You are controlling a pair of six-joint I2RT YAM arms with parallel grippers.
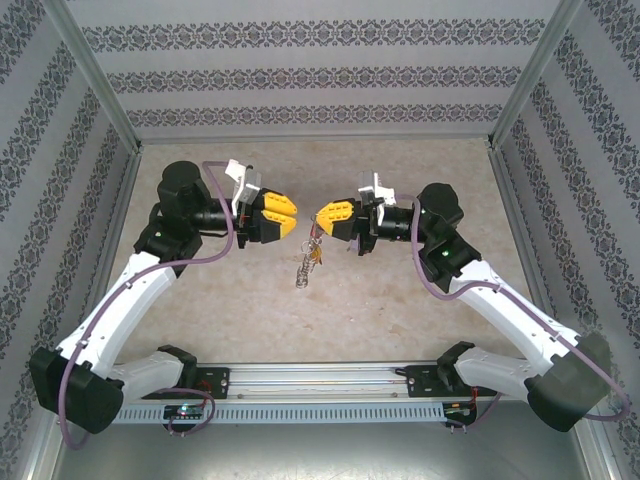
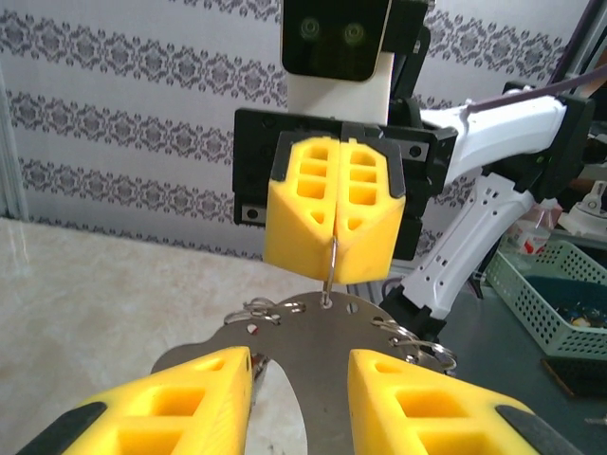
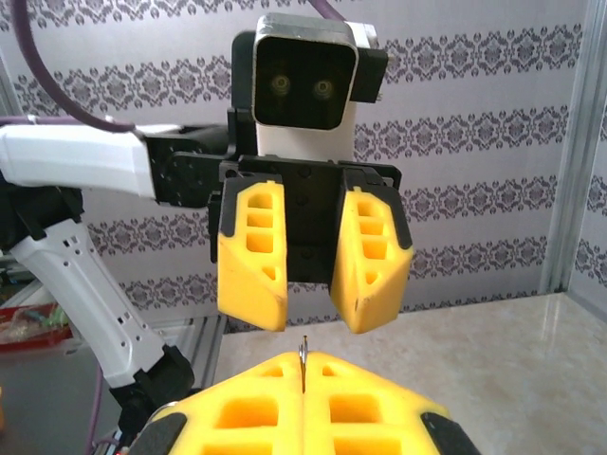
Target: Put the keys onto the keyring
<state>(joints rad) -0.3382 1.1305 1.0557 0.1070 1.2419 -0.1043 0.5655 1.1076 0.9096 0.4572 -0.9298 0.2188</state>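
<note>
On the left, the left gripper [image 1: 292,217] stands released. Its yellow fingers [image 2: 204,398] are apart with nothing pinched between them, and its tips face the right arm across a small gap. Between the two arms, above the middle of the table [image 1: 400,310], hangs the keyring [image 1: 312,250]. From the left wrist it reads as thin grey metal with a fine wire running up from it, its edge fringed with small silvery keys [image 2: 261,311] and rings. From above, the bunch dangles toward the near side. On the right, the right gripper [image 1: 320,214] is clenched on the keyring's wire. By my reading the ring is lifted and presented, with several keys already on it. Whether another key is left to thread I cannot tell.
</note>
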